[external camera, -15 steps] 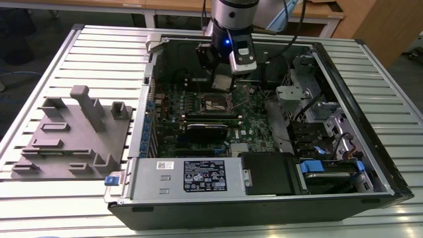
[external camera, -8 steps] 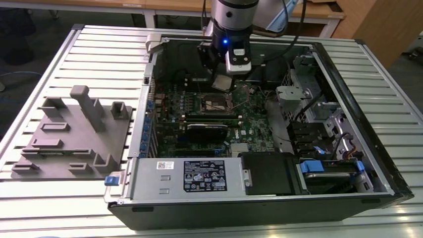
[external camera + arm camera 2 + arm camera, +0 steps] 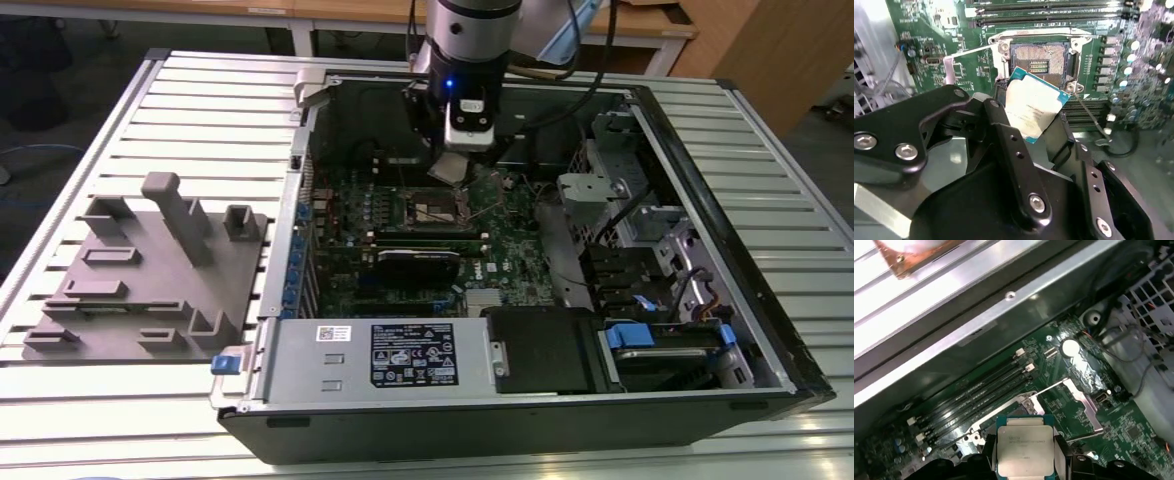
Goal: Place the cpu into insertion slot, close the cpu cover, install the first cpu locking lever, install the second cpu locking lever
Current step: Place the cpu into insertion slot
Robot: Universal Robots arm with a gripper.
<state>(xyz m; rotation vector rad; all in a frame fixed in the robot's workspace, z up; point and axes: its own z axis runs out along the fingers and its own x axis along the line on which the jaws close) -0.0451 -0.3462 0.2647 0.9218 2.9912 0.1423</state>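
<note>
Now the fingers (image 3: 1004, 132) are clenched on opposite edges of the cpu (image 3: 1033, 107), holding it above the open insertion slot (image 3: 1040, 60) on the green motherboard (image 3: 924, 20)

support surface: a metal table (image 3: 107, 420) of pale ribbed slats that run from the exterior view's left to its right. item one, an open black computer case (image 3: 534, 428), lies on its side over the middle and the exterior view's right part of the table, reaching from near the far edge to close by the near edge. item two, a grey moulded fixture block (image 3: 147, 290) with upright posts, sits toward the left edge, just beside the case; contact between them cannot be confirmed.
</note>
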